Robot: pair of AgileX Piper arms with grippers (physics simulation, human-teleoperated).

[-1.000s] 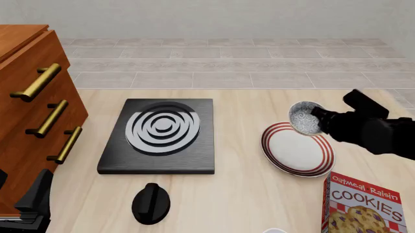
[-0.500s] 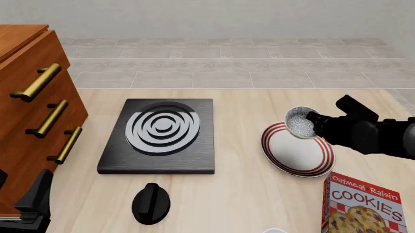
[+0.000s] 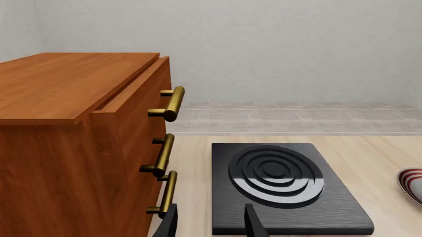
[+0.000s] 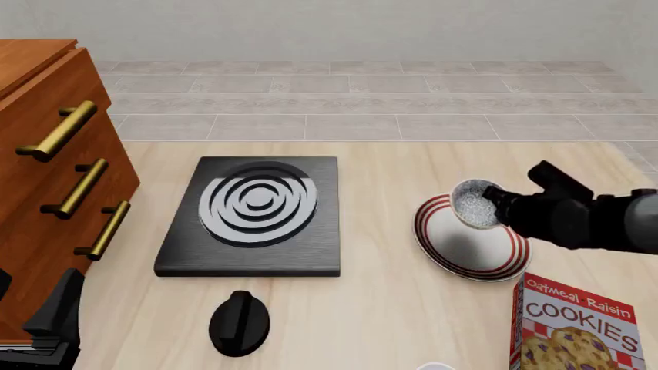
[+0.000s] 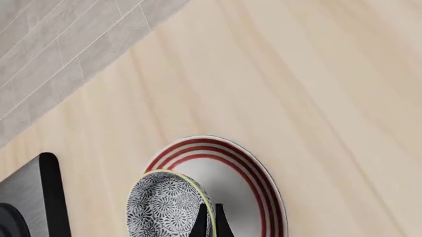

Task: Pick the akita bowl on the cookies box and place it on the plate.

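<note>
The akita bowl (image 4: 473, 205), speckled black and white, hangs tilted just over the far side of the plate (image 4: 436, 248). My right gripper (image 4: 494, 202) is shut on the bowl's rim. In the right wrist view the bowl (image 5: 163, 207) sits pinched between the fingers (image 5: 199, 223), with the plate's red-ringed rim (image 5: 258, 183) right beneath it. The red cookies box (image 4: 575, 325) stands at the near right with nothing on it. My left gripper (image 3: 209, 224) is open and holds nothing, low at the near left (image 4: 57, 316), far from the bowl.
A black square stove (image 4: 252, 212) with white rings lies in the table's middle. A black knob-shaped object (image 4: 240, 322) sits in front of it. A wooden cabinet (image 4: 52, 169) with brass handles fills the left side, close to the left arm.
My right gripper has come down and a little toward me with the bowl, from above the plate's far edge to just over the plate. The left arm has not moved.
</note>
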